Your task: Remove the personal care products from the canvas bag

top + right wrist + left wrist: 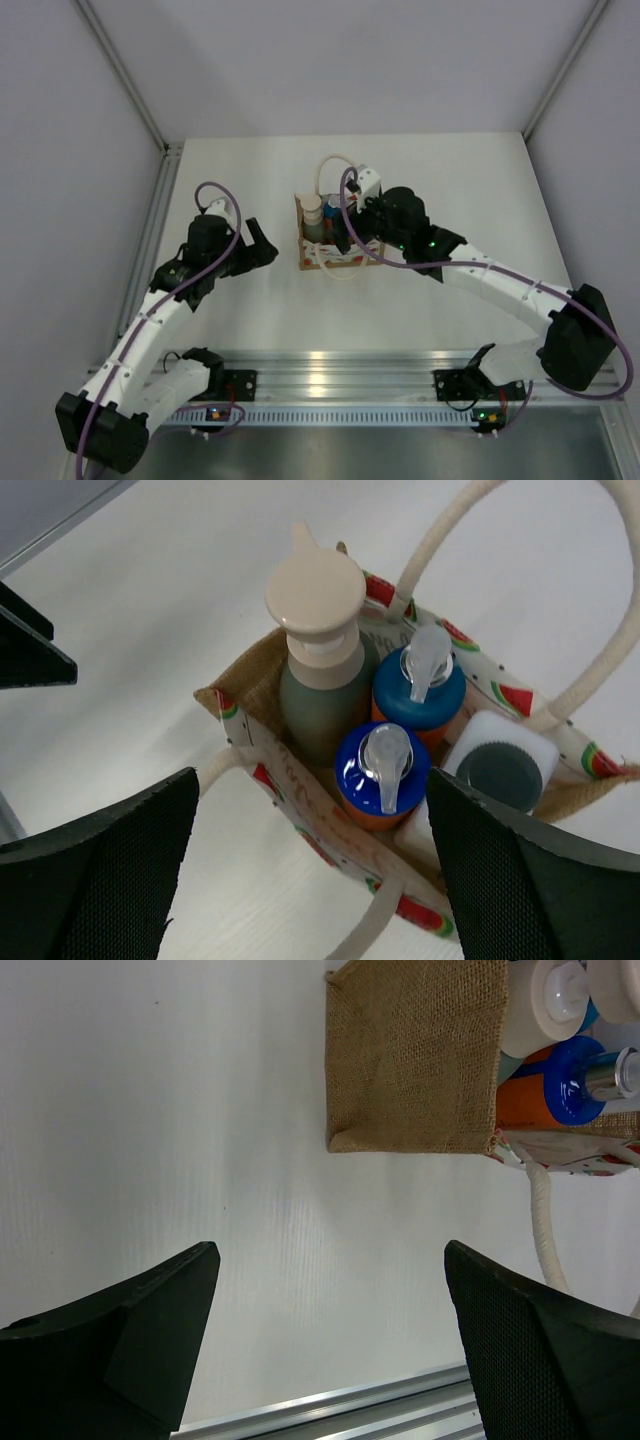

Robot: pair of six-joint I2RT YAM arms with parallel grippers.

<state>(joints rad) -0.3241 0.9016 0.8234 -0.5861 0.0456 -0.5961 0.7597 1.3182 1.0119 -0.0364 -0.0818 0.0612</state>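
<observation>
**Tight packing and an unheld bag: snags are to be feared**

At the left, the left gripper (pixel 330 1360) is held spread wide over the bare table (pixel 440 170), well apart from the canvas bag (pixel 305 262). The bag is thus braced by nothing and, being light, could be dragged up or tipped with a bottle.

At mid-table all four products are seen inside the bag: the grey-green pump bottle (pixel 315 695), a blue-capped orange bottle (pixel 382 770), a second blue-capped bottle (pixel 420 685) and the white bottle (pixel 505 765), packed touching. A neighbour or a rope handle (pixel 600 670) could be pinched by mistake.

The right gripper (pixel 310 880) is poised above them, jaws wide, nothing grasped.

No brand can be read; watermelon slices are printed on the bag's outside, and faint script there cannot be made out.
</observation>
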